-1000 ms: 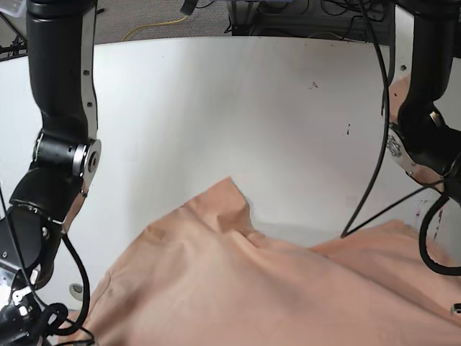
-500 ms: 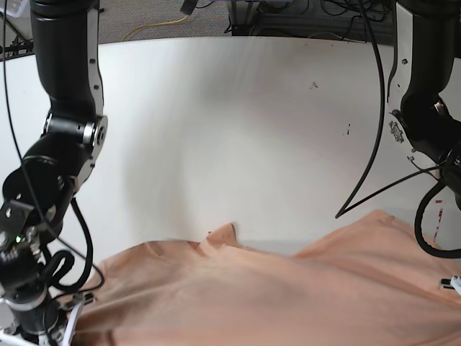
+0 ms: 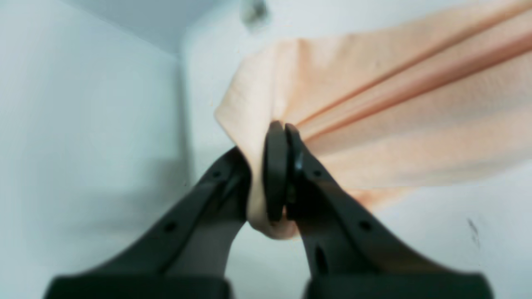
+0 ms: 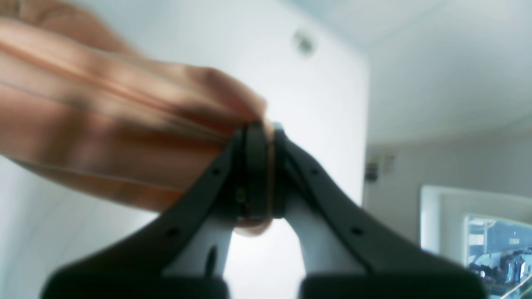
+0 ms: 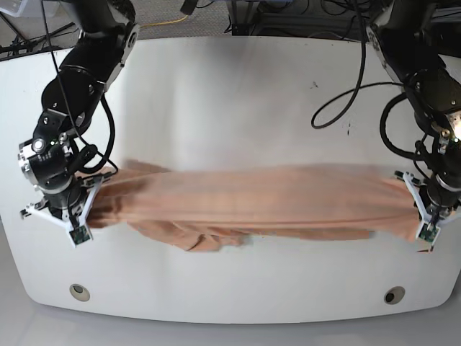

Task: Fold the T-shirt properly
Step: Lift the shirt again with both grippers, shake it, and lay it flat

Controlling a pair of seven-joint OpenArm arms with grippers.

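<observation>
— Two claws, what do they hold? Left wrist first.

— My left claw (image 3: 279, 166) is pinched tight on a corner of the T-shirt (image 3: 395, 108); peach cloth bulges out beside one finger (image 3: 275, 170) and fans away to the right in taut pleats over the white desk (image 3: 83, 124).

— And the right wrist?

— My right claw (image 4: 259, 174) is clamped on the shirt's (image 4: 104, 124) other end, cloth bunched between the fingers (image 4: 254, 166) and stretching off to the left, blurred.

— From the base view?

— The T-shirt (image 5: 252, 198) hangs stretched in a long band across the desk (image 5: 230, 94), from my right claw (image 5: 72, 205) on that view's left to my left claw (image 5: 425, 216) on its right. Its lower folds sag near the middle; whether they touch the desk, I cannot tell.
</observation>
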